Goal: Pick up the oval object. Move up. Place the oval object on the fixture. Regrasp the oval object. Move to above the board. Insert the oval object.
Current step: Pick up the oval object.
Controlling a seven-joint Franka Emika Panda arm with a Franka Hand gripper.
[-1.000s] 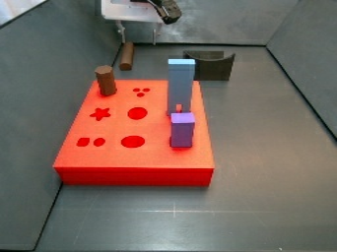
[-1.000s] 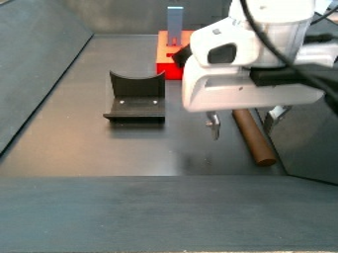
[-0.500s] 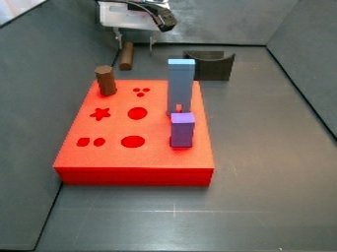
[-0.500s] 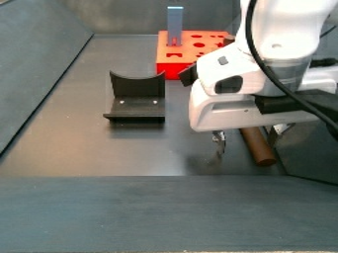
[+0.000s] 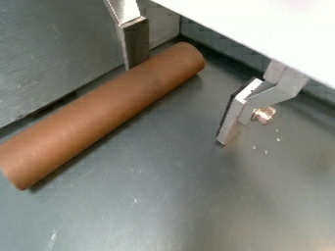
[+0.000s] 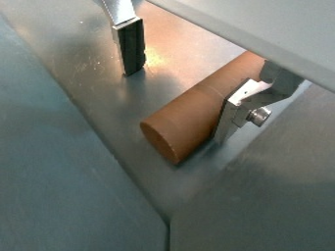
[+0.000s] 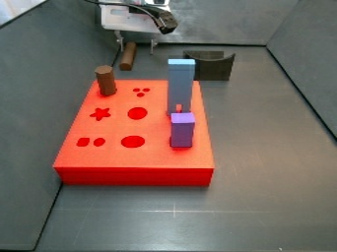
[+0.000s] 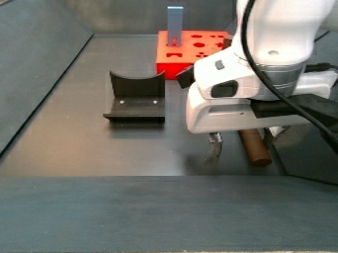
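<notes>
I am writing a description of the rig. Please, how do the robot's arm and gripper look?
The arm is glossy white with black cables. The gripper, low over the oval object, has a boxy white body, and its fingers are flat silver plates with dark pads and a small screw.

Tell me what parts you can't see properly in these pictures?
- Oval object: in a side view the arm's white body hides most of it.
- Pincer: open around the oval object; wrist views cut off its finger tops.
- Fixture: in a side view the blue block hides one corner.
</notes>
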